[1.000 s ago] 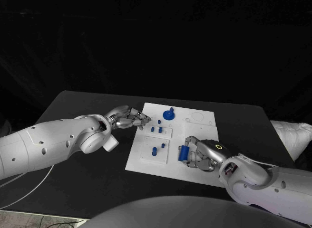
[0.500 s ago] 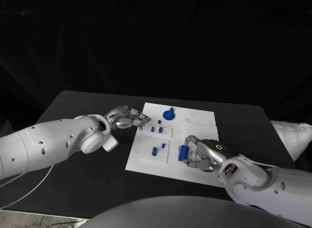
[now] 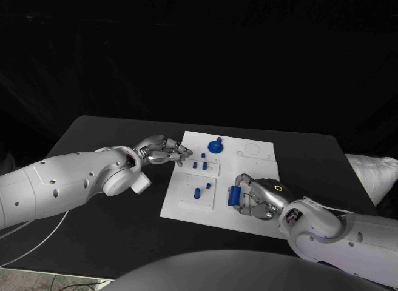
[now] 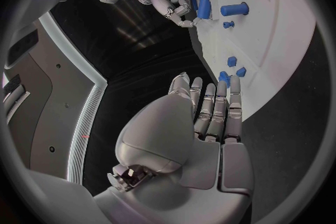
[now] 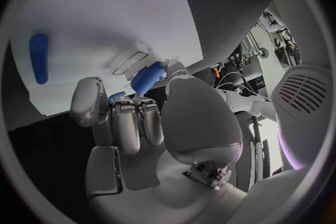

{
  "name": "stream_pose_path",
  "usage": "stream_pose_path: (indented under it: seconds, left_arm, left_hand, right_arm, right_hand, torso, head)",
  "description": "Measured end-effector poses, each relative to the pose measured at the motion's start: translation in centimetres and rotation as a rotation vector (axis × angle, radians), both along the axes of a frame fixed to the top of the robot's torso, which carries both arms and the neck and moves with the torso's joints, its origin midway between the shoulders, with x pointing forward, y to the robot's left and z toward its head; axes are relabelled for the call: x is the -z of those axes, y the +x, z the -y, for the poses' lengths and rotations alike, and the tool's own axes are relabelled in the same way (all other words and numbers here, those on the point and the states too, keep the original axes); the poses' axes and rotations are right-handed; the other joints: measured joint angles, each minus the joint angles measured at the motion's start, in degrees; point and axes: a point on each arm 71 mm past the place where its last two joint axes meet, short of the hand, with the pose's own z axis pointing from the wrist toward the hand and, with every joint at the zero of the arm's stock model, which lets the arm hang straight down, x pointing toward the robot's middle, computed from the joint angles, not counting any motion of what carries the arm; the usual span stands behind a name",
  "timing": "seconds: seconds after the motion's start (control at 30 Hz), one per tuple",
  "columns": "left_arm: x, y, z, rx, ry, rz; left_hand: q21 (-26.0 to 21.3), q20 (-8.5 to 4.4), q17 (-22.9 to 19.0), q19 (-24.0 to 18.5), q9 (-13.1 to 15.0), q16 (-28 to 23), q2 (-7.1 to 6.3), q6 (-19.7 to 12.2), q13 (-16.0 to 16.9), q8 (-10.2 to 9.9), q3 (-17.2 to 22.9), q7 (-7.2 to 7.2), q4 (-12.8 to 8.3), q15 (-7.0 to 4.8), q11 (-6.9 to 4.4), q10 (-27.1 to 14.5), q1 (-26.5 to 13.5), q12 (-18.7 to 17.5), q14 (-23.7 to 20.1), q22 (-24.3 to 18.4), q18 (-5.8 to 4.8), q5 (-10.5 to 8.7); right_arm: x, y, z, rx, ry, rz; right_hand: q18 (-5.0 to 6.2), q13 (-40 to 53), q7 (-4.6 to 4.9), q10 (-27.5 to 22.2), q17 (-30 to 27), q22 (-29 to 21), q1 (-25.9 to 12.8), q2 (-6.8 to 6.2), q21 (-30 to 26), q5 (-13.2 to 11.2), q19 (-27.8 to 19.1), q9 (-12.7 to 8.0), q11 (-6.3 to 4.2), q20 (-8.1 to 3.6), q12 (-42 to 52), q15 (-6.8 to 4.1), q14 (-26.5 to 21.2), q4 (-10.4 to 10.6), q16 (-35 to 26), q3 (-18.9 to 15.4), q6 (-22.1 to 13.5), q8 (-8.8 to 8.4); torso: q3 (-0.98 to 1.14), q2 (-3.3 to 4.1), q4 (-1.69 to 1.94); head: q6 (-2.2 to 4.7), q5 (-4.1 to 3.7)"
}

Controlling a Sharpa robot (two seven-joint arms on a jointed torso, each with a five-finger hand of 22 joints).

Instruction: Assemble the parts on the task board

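No writing or brand mark can be read anywhere on the task board (image 3: 252,159), a white plate lying in the middle of the black table (image 3: 103,136). The right hand (image 3: 258,198) is over the board's 5 o'clock corner with its fingers wrapped around a blue cylinder part (image 3: 234,195), which is held on its side well above the plate. The left hand (image 3: 165,151) hovers at the board's 9 o'clock edge, fingers drawn close together and holding nothing that can be made out; its fingertips (image 4: 223,85) reach a cluster of small blue pegs (image 3: 200,164). A blue knobbed part (image 3: 215,146) stands toward 12 o'clock, and another short blue peg (image 3: 196,193) stands in a raised square near 7 o'clock. Bare black tabletop lies open toward 9 o'clock and 6 o'clock of the board.
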Motion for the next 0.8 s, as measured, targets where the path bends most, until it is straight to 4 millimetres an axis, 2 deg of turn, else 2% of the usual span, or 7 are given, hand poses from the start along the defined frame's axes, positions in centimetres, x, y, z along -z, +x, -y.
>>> stream_pose_path:
  seconds: [0.17,0.3,0.4,0.5,0.67,0.8]
  left_arm:
    - [0.01,-0.01,0.03,0.002,0.0,-0.001]
    - [0.02,-0.01,0.06,0.003,-0.001,-0.001]
    - [0.02,-0.02,0.08,0.003,-0.001,-0.002]
    - [0.03,-0.02,0.08,0.004,-0.001,-0.002]
    - [0.05,-0.04,0.07,0.004,-0.001,-0.003]
    - [0.07,-0.05,0.06,0.004,-0.001,-0.003]
  left_hand:
    - [0.0,0.0,0.0,0.0,0.0,0.2,0.0,0.0,0.0,0.0,0.0,0.0,0.0,0.0,0.0,0.0,0.0,0.0,0.0,0.0,0.0,0.0]
    - [0.0,0.0,0.0,0.0,0.0,0.2,0.0,0.0,0.0,0.0,0.0,0.0,0.0,0.0,0.0,0.0,0.0,0.0,0.0,0.1,0.0,0.0]
    - [0.0,0.0,0.0,0.0,0.0,0.2,0.0,0.0,0.0,0.0,0.0,0.0,0.0,0.0,0.0,0.0,0.0,0.0,0.0,0.1,0.0,0.0]
    - [0.0,0.0,0.0,0.0,0.0,0.2,0.0,0.0,0.0,0.0,0.0,0.0,0.0,0.0,0.0,0.0,0.0,0.0,0.0,0.1,0.0,0.0]
    - [0.0,0.0,0.0,0.0,0.0,0.2,0.0,0.0,0.0,0.0,0.0,0.0,0.0,0.0,0.0,0.0,0.0,0.2,0.0,0.0,0.0,0.0]
    - [0.0,0.0,0.0,0.0,0.0,0.2,0.0,0.0,0.0,0.0,0.0,0.0,0.0,0.0,0.0,0.0,0.0,0.2,0.0,0.0,0.0,0.0]
  right_arm:
    - [0.07,0.02,0.04,0.0,-0.002,-0.005]
    - [0.01,0.09,0.09,0.001,0.006,-0.002]
    - [-0.03,0.11,0.16,0.003,0.017,0.0]
    - [-0.05,0.1,0.24,0.007,0.031,0.002]
    - [-0.11,0.09,0.33,0.012,0.054,0.005]
    - [-0.19,0.1,0.44,0.016,0.071,0.008]
  right_hand:
    - [-0.01,0.0,0.27,-0.2,0.0,0.0,0.3,0.04,0.4,9.7,0.2,-2.7,0.21,0.21,0.0,0.2,0.2,0.4,0.0,1.8,1.4,0.92]
    - [-0.01,0.0,0.61,-0.2,0.0,0.0,0.5,-0.21,1.2,13.8,0.3,-4.9,0.21,0.32,0.0,0.2,0.2,1.3,0.0,3.2,3.5,1.35]
    - [-0.01,0.0,1.37,-0.2,0.0,0.0,0.0,-0.94,1.7,15.2,0.8,-6.0,0.21,0.23,0.0,0.2,0.2,1.6,0.0,4.1,4.7,1.37]
    - [-0.01,0.0,2.15,-0.2,0.0,0.0,-1.0,-0.88,1.7,15.7,0.9,-7.0,0.21,0.21,0.0,0.2,0.2,1.7,0.0,4.6,5.5,1.38]
    - [-0.01,0.0,2.26,-0.2,0.0,0.0,-2.8,-0.25,1.9,15.7,0.9,-8.6,0.21,0.21,0.0,0.2,0.2,1.8,0.0,5.3,5.6,1.38]
    - [-0.01,0.0,2.34,-0.2,0.0,0.0,-3.6,-0.03,1.9,15.3,0.9,-9.1,0.21,0.21,0.0,0.2,0.2,1.8,0.0,5.5,5.7,1.38]
  torso:
    - [0.0,0.0,-0.01]
    - [0.0,0.0,-0.01]
    - [0.0,0.01,-0.01]
    - [0.0,0.01,-0.01]
    - [0.01,0.0,-0.01]
    - [0.01,-0.01,-0.01]
  head:
    - [0.0,0.02]
    - [0.0,0.03]
    - [0.0,0.04]
    - [0.0,0.09]
    - [0.0,0.16]
    - [0.0,0.22]
